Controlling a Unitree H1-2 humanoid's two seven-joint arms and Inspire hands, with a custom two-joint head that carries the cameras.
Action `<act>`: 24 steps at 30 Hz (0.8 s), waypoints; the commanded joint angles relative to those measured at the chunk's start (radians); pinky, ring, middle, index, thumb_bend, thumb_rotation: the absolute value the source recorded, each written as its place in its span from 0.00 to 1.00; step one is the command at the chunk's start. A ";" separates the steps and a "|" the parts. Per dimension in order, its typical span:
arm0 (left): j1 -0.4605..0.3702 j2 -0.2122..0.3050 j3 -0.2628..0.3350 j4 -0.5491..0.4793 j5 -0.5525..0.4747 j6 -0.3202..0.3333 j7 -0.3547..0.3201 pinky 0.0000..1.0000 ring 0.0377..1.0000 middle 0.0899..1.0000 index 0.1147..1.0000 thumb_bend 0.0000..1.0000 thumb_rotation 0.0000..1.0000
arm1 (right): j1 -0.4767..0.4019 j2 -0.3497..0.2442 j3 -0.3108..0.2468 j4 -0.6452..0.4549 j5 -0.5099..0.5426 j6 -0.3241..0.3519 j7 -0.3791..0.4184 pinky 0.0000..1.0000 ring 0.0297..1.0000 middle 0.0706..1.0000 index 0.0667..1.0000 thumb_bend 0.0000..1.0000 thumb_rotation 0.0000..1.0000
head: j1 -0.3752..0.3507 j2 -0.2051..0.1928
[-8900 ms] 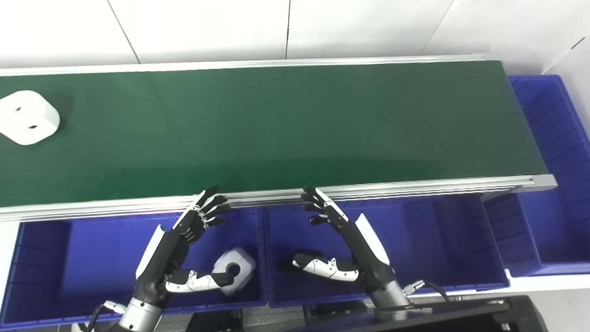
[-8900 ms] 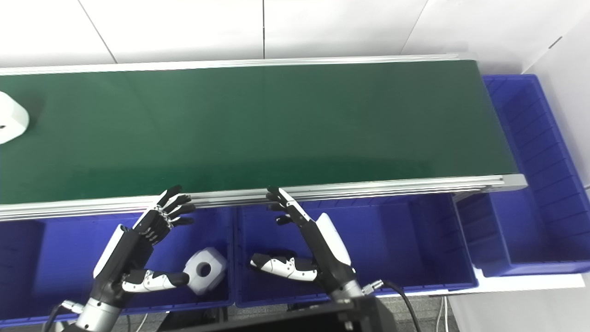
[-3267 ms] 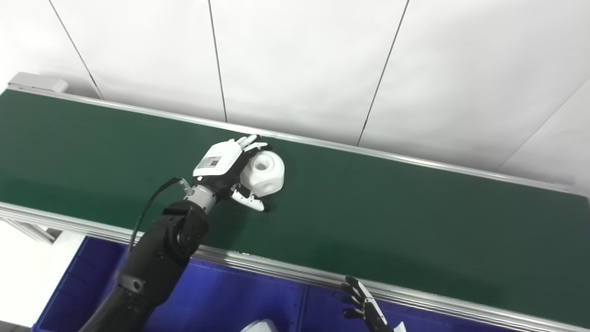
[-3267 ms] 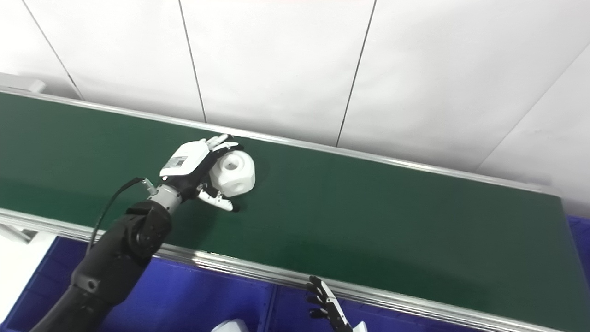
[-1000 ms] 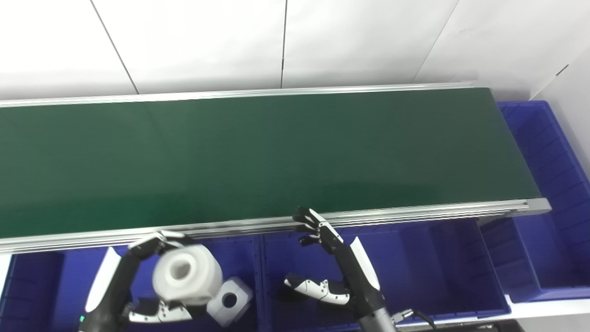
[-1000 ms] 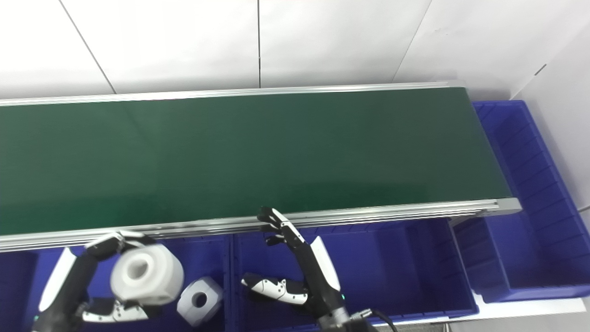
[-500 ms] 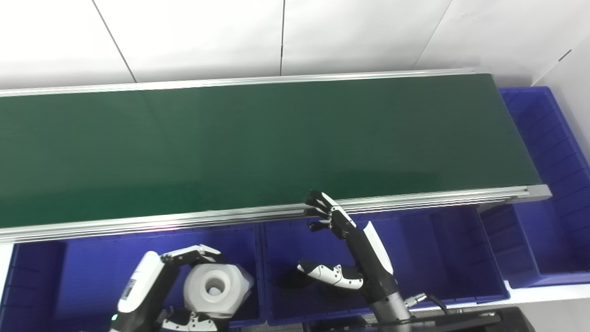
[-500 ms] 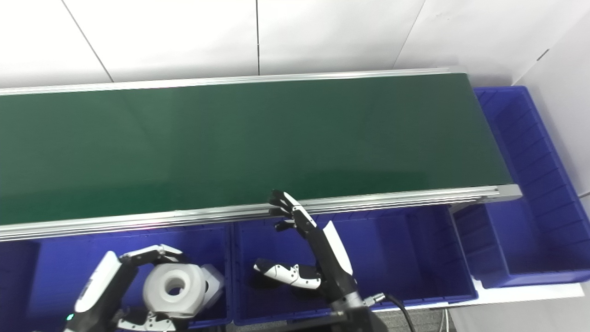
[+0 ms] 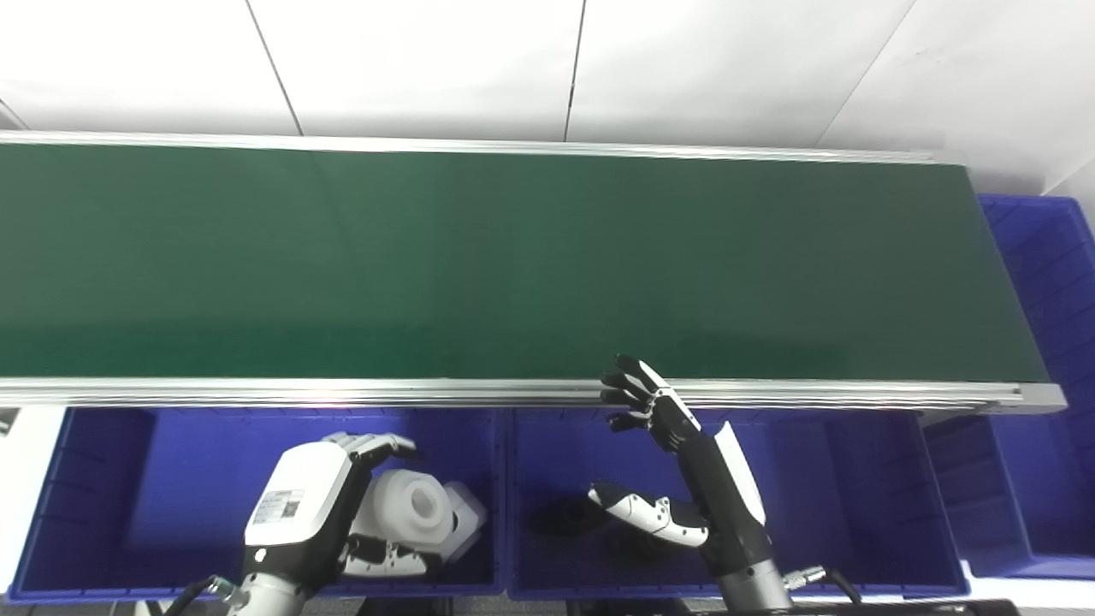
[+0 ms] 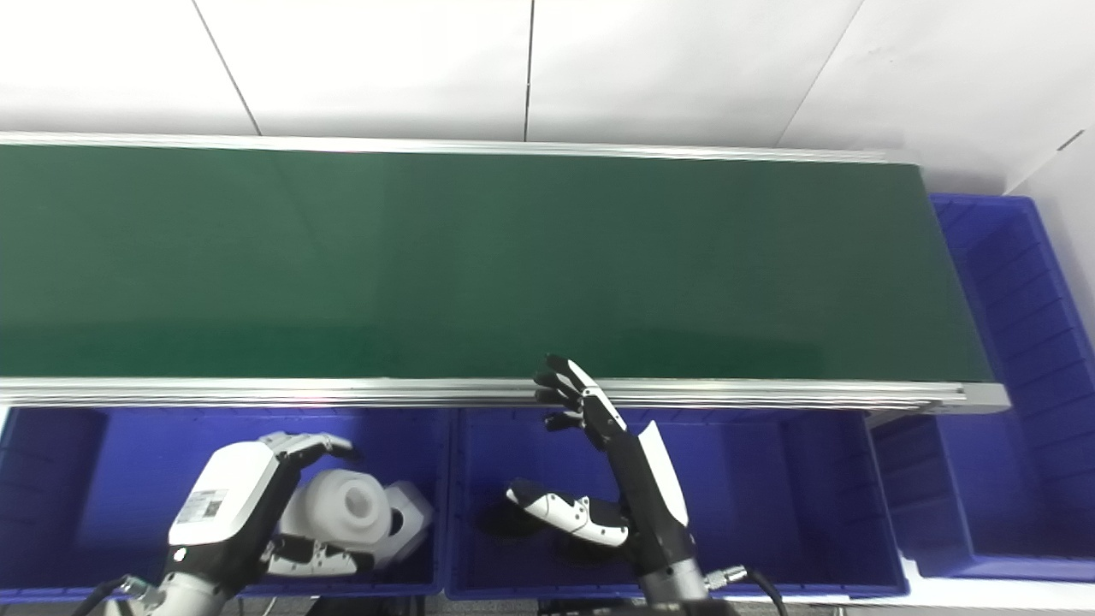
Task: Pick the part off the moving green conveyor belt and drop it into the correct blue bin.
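Note:
The green conveyor belt (image 9: 513, 257) carries no part. My left hand (image 9: 304, 509) hangs inside the left blue bin (image 9: 154, 479), palm toward a white round part with a centre hole (image 9: 411, 505). Its fingers (image 9: 376, 442) stretch above the part with a dark gap between, and the thumb (image 9: 389, 560) lies along the part's near side. The part leans on a second white part (image 9: 469, 520) in the same bin. My right hand (image 9: 684, 479) is open and empty over the middle blue bin (image 9: 838, 496), fingertips at the belt's near rail.
The belt's aluminium rail (image 9: 257, 392) runs between the belt and the bins. A third blue bin (image 9: 1039, 274) stands at the belt's right end. A white wall rises behind the belt.
The left hand has lowered the white part deeper into the left bin and its fingers have loosened off it. The camera has shifted. The right hand holds its pose.

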 commanded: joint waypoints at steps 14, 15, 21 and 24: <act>-0.013 0.037 -0.004 -0.001 -0.190 -0.097 0.034 0.93 0.85 0.84 0.80 0.70 0.50 | 0.021 0.010 -0.012 -0.034 -0.003 -0.029 0.019 0.68 0.79 0.83 0.90 0.65 0.50 | -0.015 -0.015; -0.016 0.046 0.002 0.008 -0.277 -0.135 0.031 0.92 0.85 0.84 0.81 0.71 0.50 | 0.022 0.010 -0.011 -0.033 -0.004 -0.028 0.019 0.68 0.80 0.84 0.90 0.65 0.50 | -0.018 -0.018; -0.035 0.071 0.020 0.080 -0.714 -0.310 -0.006 0.79 0.84 0.87 0.85 0.73 0.50 | 0.024 0.011 -0.005 -0.027 -0.009 -0.028 0.022 0.70 0.80 0.85 0.90 0.66 0.49 | -0.069 -0.039; -0.052 0.073 0.009 0.133 -0.849 -0.418 -0.022 0.82 0.86 0.88 0.86 0.74 0.50 | 0.027 0.011 0.002 -0.028 -0.023 -0.026 0.025 0.70 0.82 0.86 0.91 0.68 0.49 | -0.088 -0.048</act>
